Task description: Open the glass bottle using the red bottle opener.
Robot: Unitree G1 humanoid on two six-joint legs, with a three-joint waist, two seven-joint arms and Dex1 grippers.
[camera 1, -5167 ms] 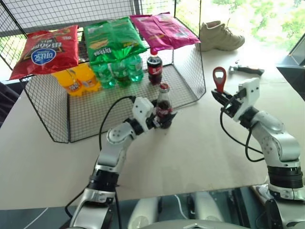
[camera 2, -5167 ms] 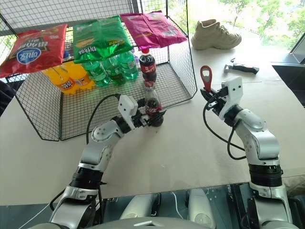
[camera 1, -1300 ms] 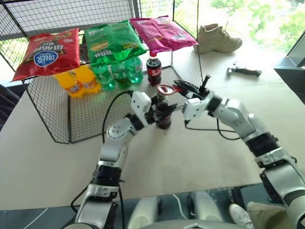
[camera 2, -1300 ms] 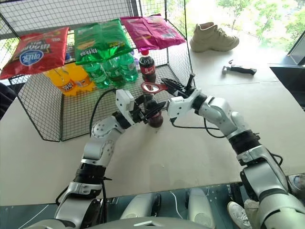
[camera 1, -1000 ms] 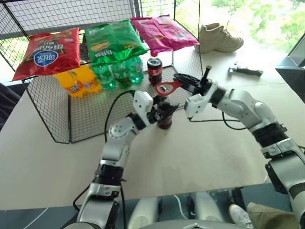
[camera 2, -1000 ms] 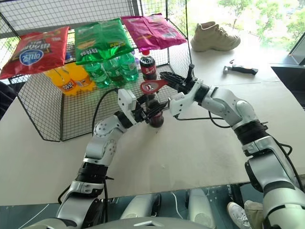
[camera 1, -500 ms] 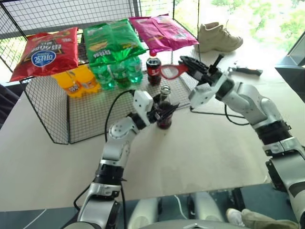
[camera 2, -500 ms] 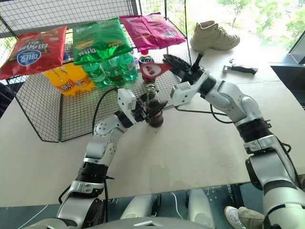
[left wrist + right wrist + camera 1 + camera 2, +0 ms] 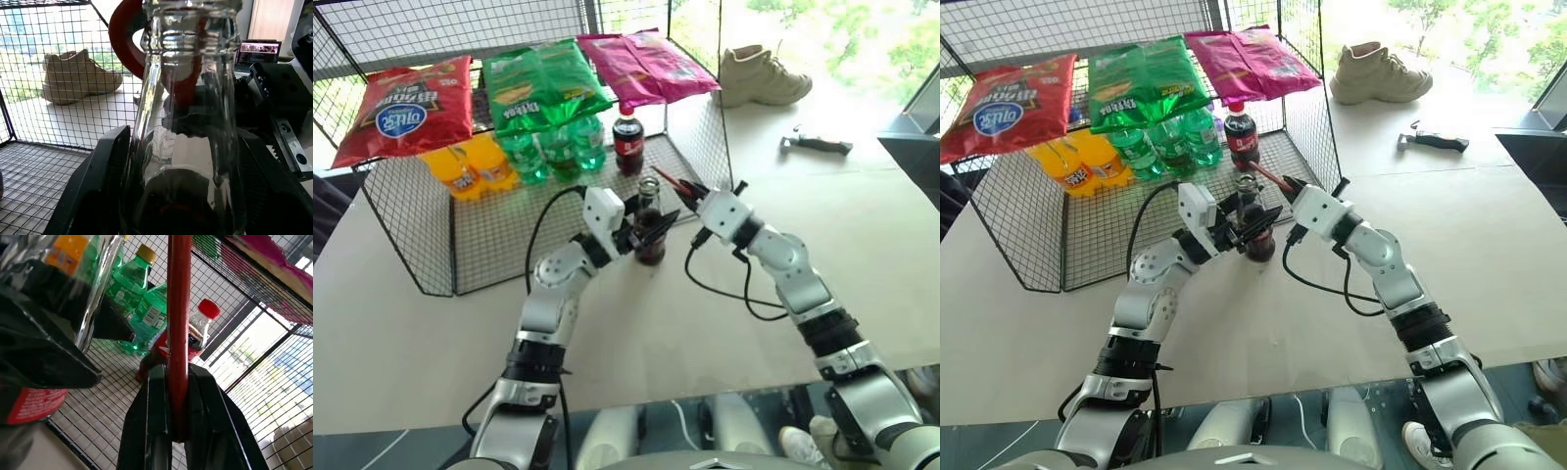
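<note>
Left gripper [image 9: 644, 231] clasps the glass bottle [image 9: 649, 227]; right gripper [image 9: 177, 396], at its three o'clock, pinches the red bottle opener [image 9: 179, 308], edge-on in the right wrist view.

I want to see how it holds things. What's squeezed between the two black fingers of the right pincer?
The red bottle opener, edge-on in the right wrist view, clamped in the right pincer beside the glass bottle.

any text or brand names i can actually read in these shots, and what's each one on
No text reads clearly enough to quote.
Red chip bag: white lettering on a round blue logo, upside down, too blurred.
Green chip bag: logo lettering, upside down, too blurred.
Pink chip bag: print too blurred.
Glass bottle: red label, script unreadable.
Red-capped cola bottle: label too small.
Laptop screen: too small.
</note>
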